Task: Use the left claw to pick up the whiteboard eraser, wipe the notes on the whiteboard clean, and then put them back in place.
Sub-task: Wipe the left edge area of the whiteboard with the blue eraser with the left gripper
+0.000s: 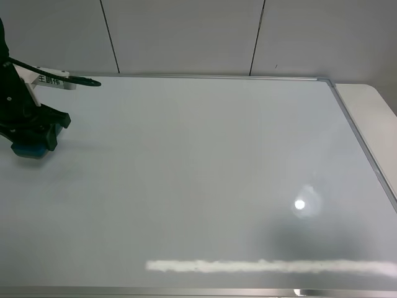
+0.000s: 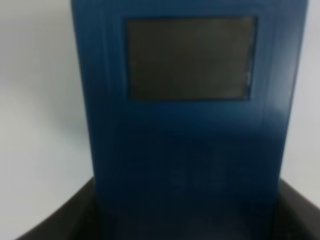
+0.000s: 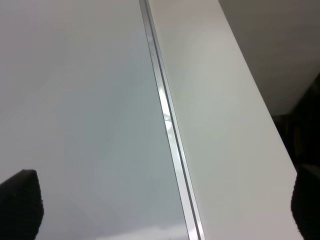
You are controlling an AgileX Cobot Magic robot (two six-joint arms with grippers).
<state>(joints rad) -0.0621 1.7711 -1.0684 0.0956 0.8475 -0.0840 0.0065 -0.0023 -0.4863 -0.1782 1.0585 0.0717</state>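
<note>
Left claw (image 1: pixel 34 138) low at far left, fingers (image 1: pixel 57 121) clamped; right fingers (image 3: pixel 20 202) spread wide apart

The whiteboard eraser (image 1: pixel 29 149) is held just above the whiteboard (image 1: pixel 205 161) at its left edge, toward the far left corner, in the left claw (image 1: pixel 34 133).

The white tabletop (image 1: pixel 372 105) is showing as a bare strip along the right side, and the whiteboard (image 1: pixel 205 161) is lying flat on it, covering nearly all of it. The board's thin silver frame (image 3: pixel 170 130) is running just beside that strip, and the eraser (image 1: pixel 30 149) is being held just above the board's far left part.
</note>
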